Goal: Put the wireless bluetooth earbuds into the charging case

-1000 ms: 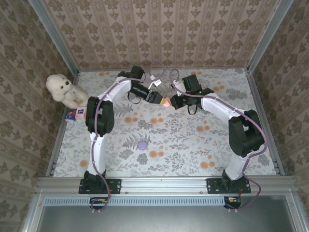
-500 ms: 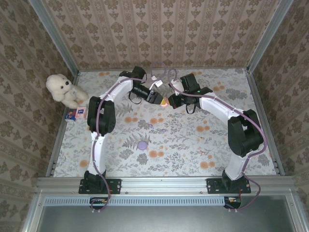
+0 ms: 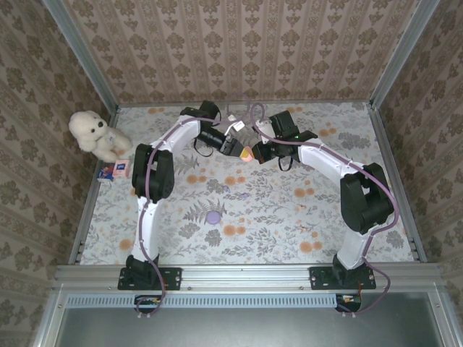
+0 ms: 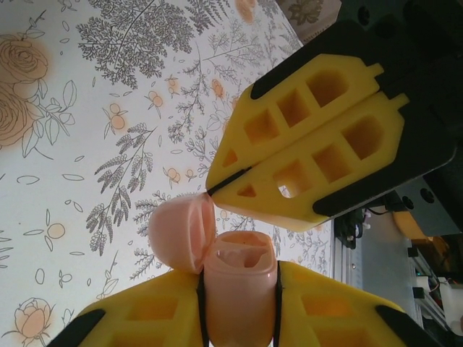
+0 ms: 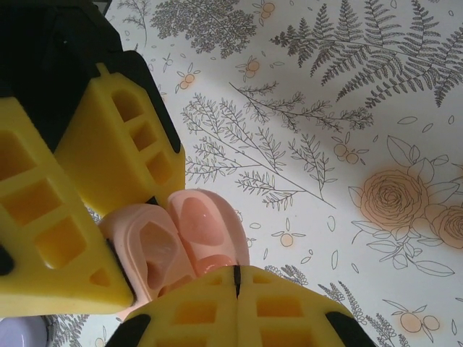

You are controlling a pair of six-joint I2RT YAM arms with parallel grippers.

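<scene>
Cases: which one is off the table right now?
The pink case, gripped in the left tool with its lid flipped open. The purple case lies alone on the cloth, touched by neither tool.

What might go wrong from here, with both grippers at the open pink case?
The shut tips of the right gripper touch the open lid of the pink case: a push may snap it shut or strain the hinge. The left gripper clamps the case body alone, so that push may twist it loose.

top: overhead, far | wrists: close, facing cloth (image 5: 325, 108) | shared: charging case (image 4: 239, 289)
</scene>
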